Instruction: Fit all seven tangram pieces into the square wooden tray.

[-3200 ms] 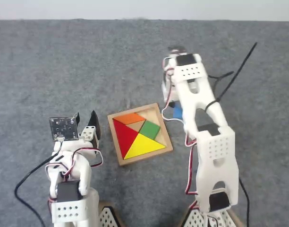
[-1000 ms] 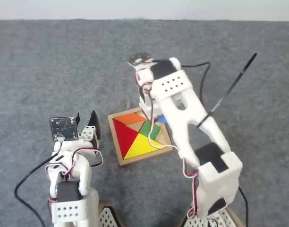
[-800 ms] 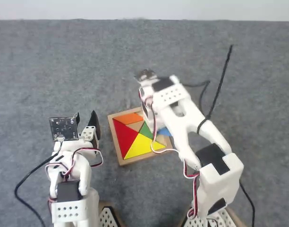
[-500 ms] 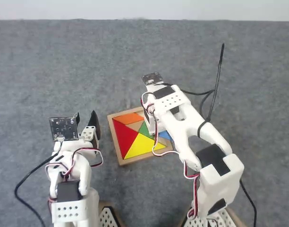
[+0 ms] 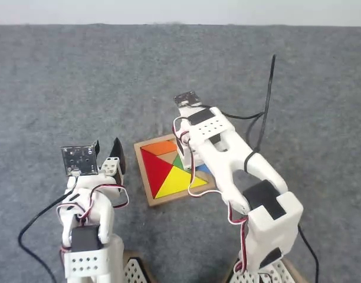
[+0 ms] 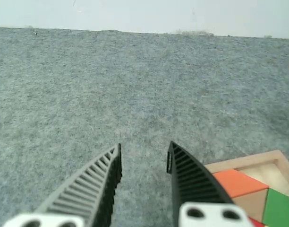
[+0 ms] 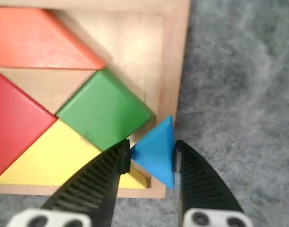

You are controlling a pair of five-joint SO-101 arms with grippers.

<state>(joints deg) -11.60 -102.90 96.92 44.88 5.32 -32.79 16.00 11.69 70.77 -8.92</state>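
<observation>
The blue triangle [image 7: 156, 142] is gripped by the right end effector [image 7: 150, 153] over the rim of the tray [image 7: 175, 61], beside the green square [image 7: 104, 111]. The left end effector [image 6: 143, 158] is held open above the counter [image 6: 135, 85]. If the triangle is released here, it could be left tilted on the rim, because it is not yet aligned with the gap.
</observation>
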